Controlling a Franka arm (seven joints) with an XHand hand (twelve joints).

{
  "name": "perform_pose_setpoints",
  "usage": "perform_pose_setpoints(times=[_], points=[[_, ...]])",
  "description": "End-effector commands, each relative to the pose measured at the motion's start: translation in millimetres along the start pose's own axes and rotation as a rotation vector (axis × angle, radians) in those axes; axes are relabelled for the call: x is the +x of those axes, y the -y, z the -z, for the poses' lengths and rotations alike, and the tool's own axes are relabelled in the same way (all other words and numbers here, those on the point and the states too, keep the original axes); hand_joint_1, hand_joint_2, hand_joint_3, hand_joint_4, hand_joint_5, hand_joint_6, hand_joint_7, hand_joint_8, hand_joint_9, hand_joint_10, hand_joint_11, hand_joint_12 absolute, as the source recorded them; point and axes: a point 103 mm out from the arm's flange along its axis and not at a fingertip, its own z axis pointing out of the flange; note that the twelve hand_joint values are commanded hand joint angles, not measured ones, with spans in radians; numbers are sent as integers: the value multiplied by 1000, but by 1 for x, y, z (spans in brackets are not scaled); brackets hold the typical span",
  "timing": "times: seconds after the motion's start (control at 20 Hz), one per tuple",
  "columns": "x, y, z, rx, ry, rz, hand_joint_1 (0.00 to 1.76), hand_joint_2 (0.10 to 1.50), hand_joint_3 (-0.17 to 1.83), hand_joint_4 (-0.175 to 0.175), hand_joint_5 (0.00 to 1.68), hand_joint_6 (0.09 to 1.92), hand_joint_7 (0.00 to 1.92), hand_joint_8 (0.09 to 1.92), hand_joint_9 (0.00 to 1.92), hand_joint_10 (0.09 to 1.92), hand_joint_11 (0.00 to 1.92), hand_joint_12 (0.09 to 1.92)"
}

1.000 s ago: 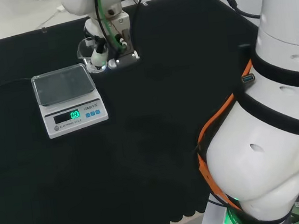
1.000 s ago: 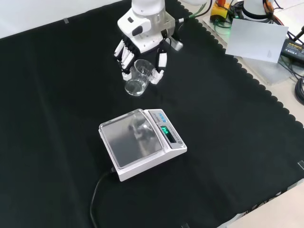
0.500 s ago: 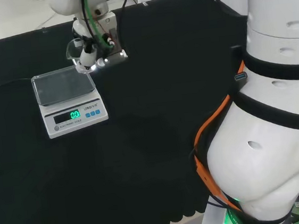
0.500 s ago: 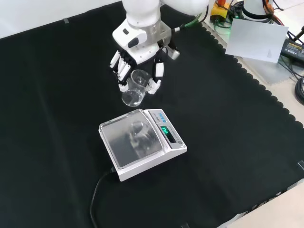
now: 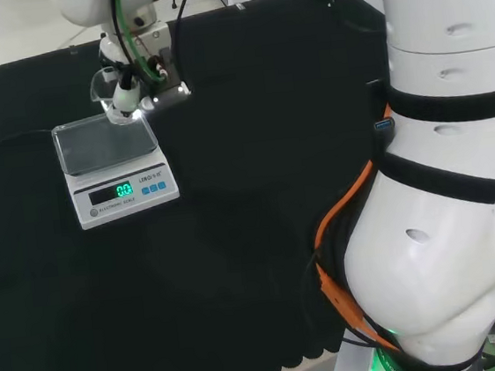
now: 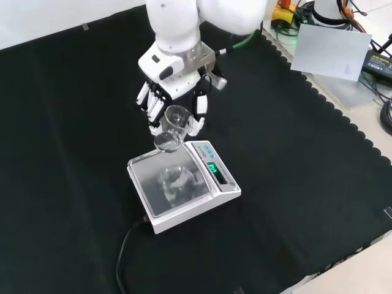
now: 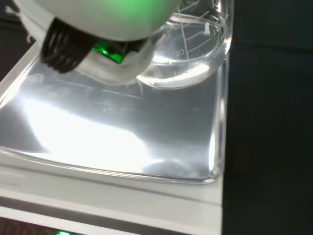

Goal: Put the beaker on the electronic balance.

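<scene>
Black cloth over the whole bench, scalloped edge along the right side in the front view, some cables and a grey sheet off past it. So the small clear glass beaker (image 6: 172,126) is up in the air, tilted a bit, hanging just over the far edge of the white electronic balance with the shiny steel pan (image 6: 173,186) and not touching it as far as I can tell. A second ago it was well back from the scale over bare cloth, half a second ago closer, and now its base is basically above the pan's rim. The wrist view backs that up: the beaker's bottom (image 7: 191,58) sits over a corner of the pan (image 7: 112,132) with reflection underneath. So the carry is nearly done; I'd guess what's left is a bit more travel toward the pan's middle, then lowering.

The black and white robot hand (image 6: 174,98) has its fingers curled around the beaker from both sides, with the beaker poking down below the palm.
</scene>
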Motion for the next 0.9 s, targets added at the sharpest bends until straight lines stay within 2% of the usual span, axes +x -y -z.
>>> perform_pose_setpoints(times=[0.05,0.5,0.9], points=[[17,-6,-14,32,11,30,1118,507,631,-43,862,934,1101,723,1115,583,685,1264],[30,-13,-37,71,14,52,1119,505,634,-43,869,935,1099,728,1117,581,683,1264],[30,-16,-44,83,13,57,1120,504,636,-47,877,934,1097,732,1118,580,680,1264]])
